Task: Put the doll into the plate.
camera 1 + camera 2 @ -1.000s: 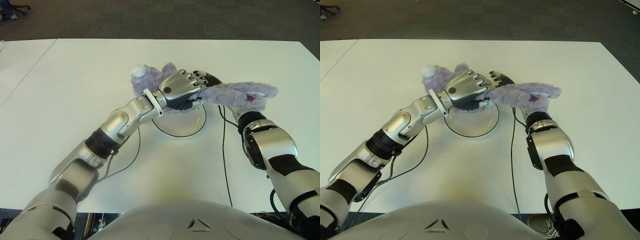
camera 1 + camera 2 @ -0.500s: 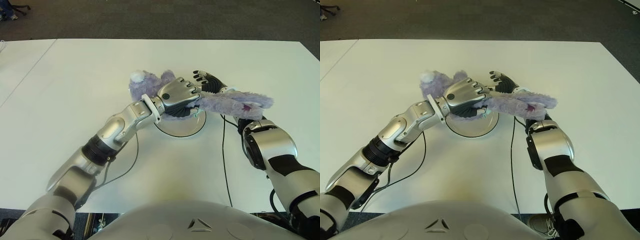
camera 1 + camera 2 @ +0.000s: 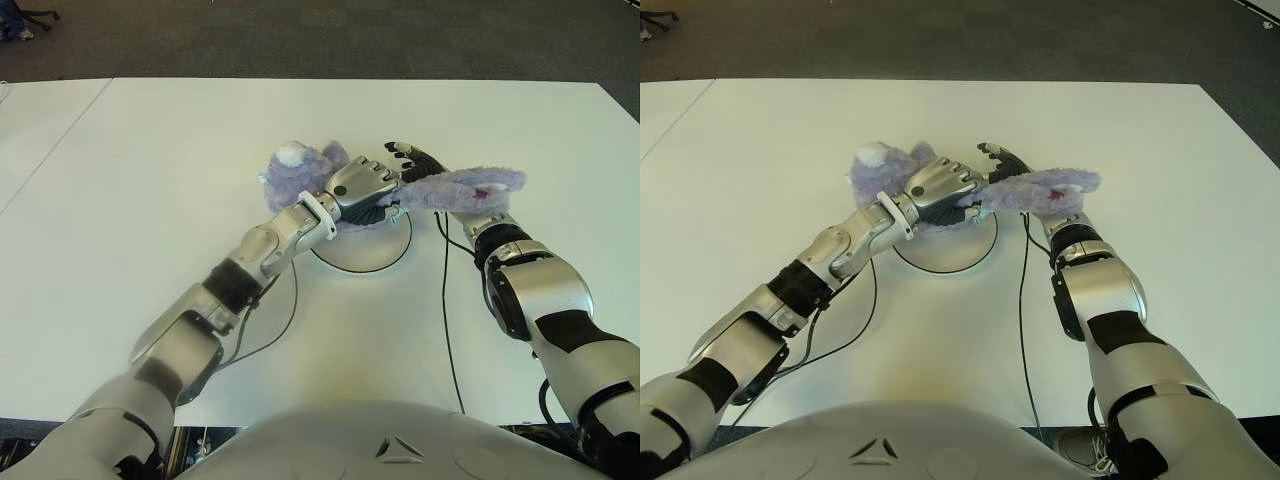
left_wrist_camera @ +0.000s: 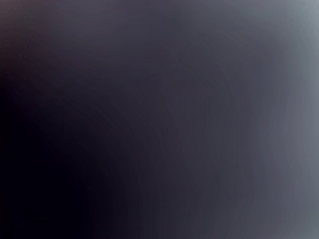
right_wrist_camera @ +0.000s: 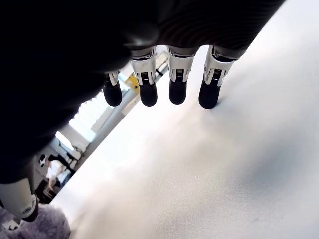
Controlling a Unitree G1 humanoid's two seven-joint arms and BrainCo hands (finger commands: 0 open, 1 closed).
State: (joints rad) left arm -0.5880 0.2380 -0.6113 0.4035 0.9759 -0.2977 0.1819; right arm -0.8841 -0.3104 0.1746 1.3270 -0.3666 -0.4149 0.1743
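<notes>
Left hand (image 3: pixel 368 187) fingers curled round purple doll (image 3: pixel 300 172) over far rim of plate (image 3: pixel 362 256), mid-counter (image 3: pixel 150 180); right hand (image 3: pixel 420 165) fingers extended beneath its tail end; lower squarely before releasing.

Purple plush doll (image 3: pixel 440 188) over white plate (image 3: pixel 372 252)

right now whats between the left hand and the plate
The purple doll. The left hand is clamped over its middle above the plate's far edge, in both eye views. The right hand shows under its other end.
</notes>
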